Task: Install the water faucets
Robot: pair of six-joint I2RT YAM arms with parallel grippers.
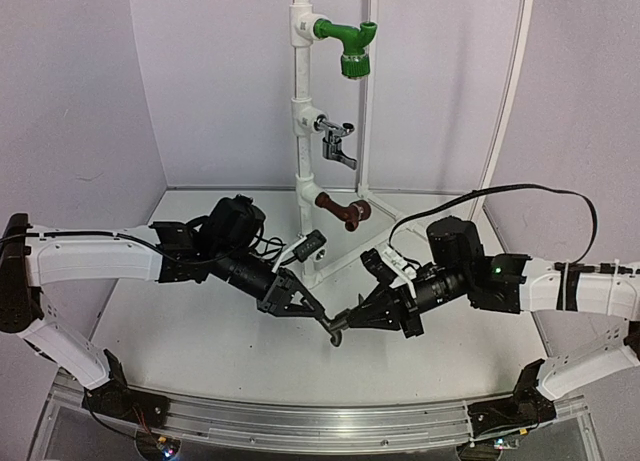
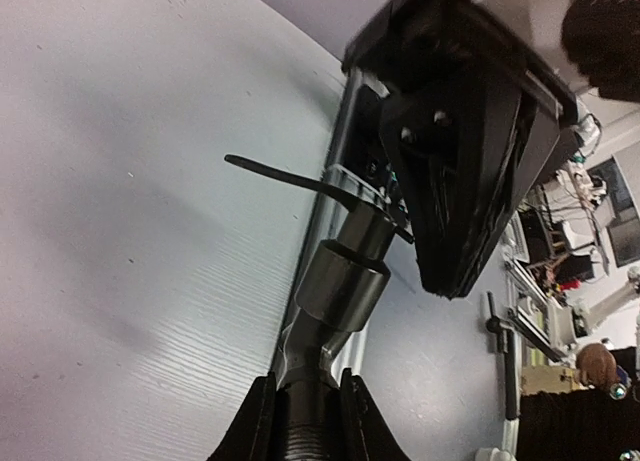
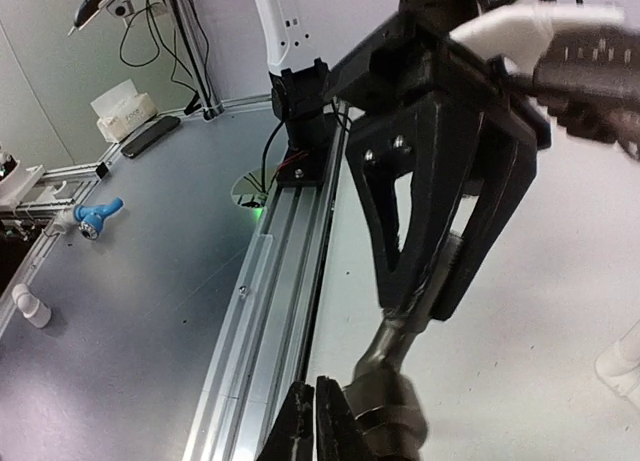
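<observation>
A dark grey-black faucet point(image 1: 336, 333) hangs above the table between my two grippers. My left gripper point(image 2: 305, 393) is shut on its threaded end, with the round body point(image 2: 340, 281) and thin lever point(image 2: 280, 173) beyond. It also shows in the top view point(image 1: 318, 316) and the right wrist view point(image 3: 425, 299). My right gripper point(image 3: 318, 399) has its jaws almost together at the faucet's point(image 3: 392, 406) lever end. It shows in the top view point(image 1: 350, 319). On the white pipe stand point(image 1: 300, 131) sit a green faucet point(image 1: 350, 46), a silver one point(image 1: 338, 146) and a brown one point(image 1: 345, 211).
The pipe stand's base stands just behind both grippers. An aluminium rail point(image 1: 320, 421) runs along the table's near edge and shows in the right wrist view point(image 3: 270, 311). White walls close the back and sides. A blue faucet point(image 3: 95, 216) lies on a grey bench beyond the rail.
</observation>
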